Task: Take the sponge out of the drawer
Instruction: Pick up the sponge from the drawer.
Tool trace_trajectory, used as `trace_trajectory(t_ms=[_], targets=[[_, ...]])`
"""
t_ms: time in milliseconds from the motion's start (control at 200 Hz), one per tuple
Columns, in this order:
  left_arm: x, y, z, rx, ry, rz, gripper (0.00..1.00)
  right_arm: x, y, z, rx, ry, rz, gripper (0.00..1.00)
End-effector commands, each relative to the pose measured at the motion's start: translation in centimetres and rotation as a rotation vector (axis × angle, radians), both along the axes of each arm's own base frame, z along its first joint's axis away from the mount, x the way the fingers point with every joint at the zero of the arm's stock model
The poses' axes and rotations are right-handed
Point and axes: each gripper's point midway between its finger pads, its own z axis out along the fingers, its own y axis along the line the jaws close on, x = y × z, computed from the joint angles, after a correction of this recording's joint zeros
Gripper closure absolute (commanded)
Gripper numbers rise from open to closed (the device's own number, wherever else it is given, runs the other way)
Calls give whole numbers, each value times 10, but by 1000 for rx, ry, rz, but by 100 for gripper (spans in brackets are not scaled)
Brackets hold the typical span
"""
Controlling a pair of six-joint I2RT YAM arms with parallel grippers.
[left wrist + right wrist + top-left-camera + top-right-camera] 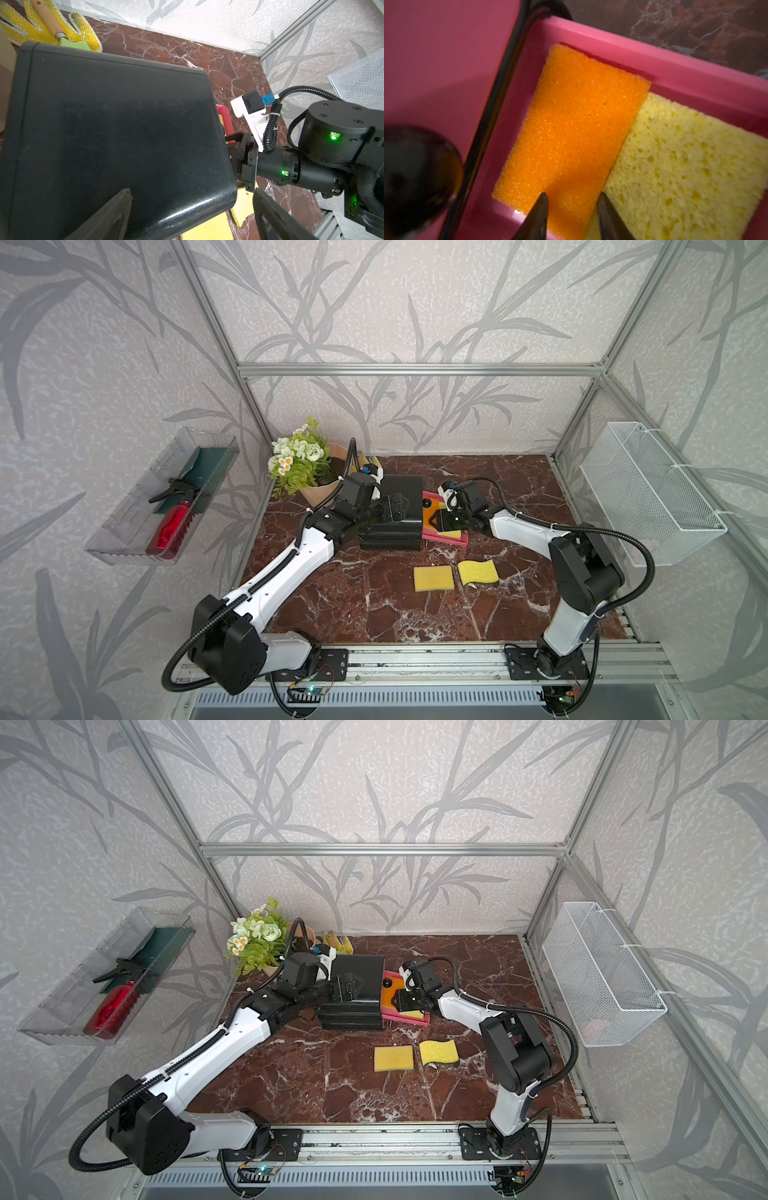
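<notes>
Squeezing comes next, I think: the right claw should go down a bit more and close slowly on the orange sponge, without grabbing the yellow sponge that touches it. Both sponges lie in the open pink drawer. The claw's two fingers are a little apart over the orange one's end. The right arm reaches low and sideways into the drawer. The left claw is wide apart over the black box.
</notes>
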Motion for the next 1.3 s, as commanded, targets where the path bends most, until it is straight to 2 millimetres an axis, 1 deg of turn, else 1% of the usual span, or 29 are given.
trace_trajectory(t_ms=[0, 125, 200, 270, 390, 520, 555, 560, 570, 600, 705, 830, 910, 1035, 1190, 1295], targets=[[-2, 4, 8, -8, -26, 7, 10, -1, 10, -9, 6, 21, 14, 70], [-2, 4, 7, -6, -24, 8, 10, -1, 10, -12, 0, 26, 12, 78], [-2, 5, 8, -7, -27, 12, 9, -1, 10, -11, 3, 25, 15, 84], [-2, 5, 8, -7, -28, 10, 9, -1, 9, -9, 0, 17, 12, 100], [-3, 7, 10, -5, -34, 14, 9, 0, 4, 5, -14, -29, 3, 100], [-4, 9, 14, -4, -42, 19, 10, 2, -3, 31, -18, -95, -2, 100], [-4, 9, 14, -6, -43, 18, 9, 3, -6, 32, -27, -97, -7, 100], [-4, 10, 15, -6, -44, 18, 9, 2, -7, 38, -21, -109, -8, 100], [-5, 10, 15, -5, -45, 18, 10, 2, -8, 44, -17, -121, -9, 100], [-5, 10, 15, -6, -45, 16, 9, 2, -11, 50, -16, -130, -11, 100], [-7, 12, 20, -4, -53, 17, 10, 2, -28, 66, -35, -157, -35, 100], [-7, 13, 26, 2, -63, 14, 9, -1, -54, 79, -144, -225, -66, 100], [-8, 14, 30, 11, -69, 9, 9, -4, -69, 86, -186, -240, -77, 100], [-9, 11, 34, 34, -66, -27, 9, -7, -86, 99, -241, -277, -66, 100], [-11, 6, 40, 78, -62, -95, 10, -16, -93, 119, -303, -326, 14, 100], [-13, -1, 42, 90, -66, -155, 10, -30, -88, 134, -307, -355, 118, 100]])
